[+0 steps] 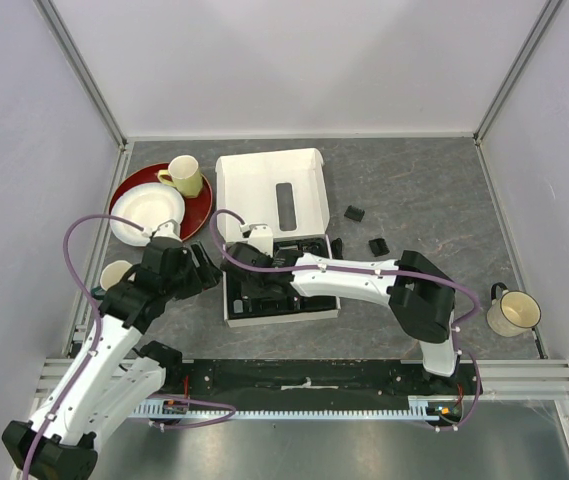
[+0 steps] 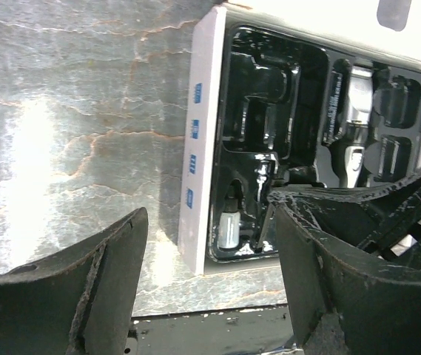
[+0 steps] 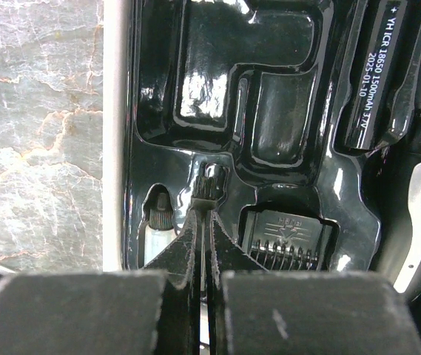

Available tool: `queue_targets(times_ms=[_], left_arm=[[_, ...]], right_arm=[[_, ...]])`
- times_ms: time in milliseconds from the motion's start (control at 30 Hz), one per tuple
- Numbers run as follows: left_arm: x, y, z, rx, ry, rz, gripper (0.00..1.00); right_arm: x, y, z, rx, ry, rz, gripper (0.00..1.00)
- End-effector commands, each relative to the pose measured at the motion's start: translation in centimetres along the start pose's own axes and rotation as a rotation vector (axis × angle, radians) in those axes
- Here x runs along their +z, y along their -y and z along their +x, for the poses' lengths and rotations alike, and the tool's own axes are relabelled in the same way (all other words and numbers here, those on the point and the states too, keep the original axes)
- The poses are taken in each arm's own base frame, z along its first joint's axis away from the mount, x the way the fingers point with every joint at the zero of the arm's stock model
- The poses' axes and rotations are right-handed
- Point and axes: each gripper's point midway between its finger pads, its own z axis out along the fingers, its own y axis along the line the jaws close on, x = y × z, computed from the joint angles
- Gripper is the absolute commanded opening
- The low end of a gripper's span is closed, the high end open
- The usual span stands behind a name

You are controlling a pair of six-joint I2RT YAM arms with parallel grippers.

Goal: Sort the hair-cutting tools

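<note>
Bright, sharp; glare on tabletop (image 2: 32, 170)

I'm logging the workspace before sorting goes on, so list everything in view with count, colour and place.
Box: one, white, table centre, lid open.
Moulded tray: one, black, inside the box.
Clipper: one, black and silver, in the tray.
Toothed comb piece: one, black, in a tray slot.
Small bottle: one, pale with a dark cap, in a tray slot.
Comb attachments: at least two, black, on the table right of the box.
Red plate: one, far left.
White plate: one, on the red plate.
Mug: one, yellowish, on the red plate.
Cup: one, cream, left edge.
Enamel mug: one, white, right edge.
Brush: one, black, in the right gripper.
Left gripper: open, beside the box.
Right gripper: shut, over the tray.
</note>
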Motion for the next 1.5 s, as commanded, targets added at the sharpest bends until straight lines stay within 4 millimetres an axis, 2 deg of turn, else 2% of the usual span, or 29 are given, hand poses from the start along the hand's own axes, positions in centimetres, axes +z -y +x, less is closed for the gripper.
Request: queue_targets(times_ms=[0,700,967,1267,1467], left_arm=[[-0.6,-0.9,-1.6,0.048,0.054,-0.066,0.77],[0.1,-1.5,-1.5,0.056,0.051,-0.098,0.77],[0.2,-1.4,-1.5,0.058,0.049,-0.095,0.77],[0.2,-1.3,-1.5,0.057,0.053,-0.090,0.77],[0.1,-1.2,-1.5,0.059,0.055,-0.083,0.77]], right_arm=[[0.3,0.0,-0.6,0.000,0.033,0.023,0.00],[0.7,0.1,0.7,0.007,0.008,0.028,0.00],[0.1,0.3,1.1,0.006,-0.011,0.024,0.00],[-0.4,0.1,2.7,-0.021,-0.061,0.000,0.00],[-0.5,0.7,3.8,-0.036,-0.081,0.018,0.00]])
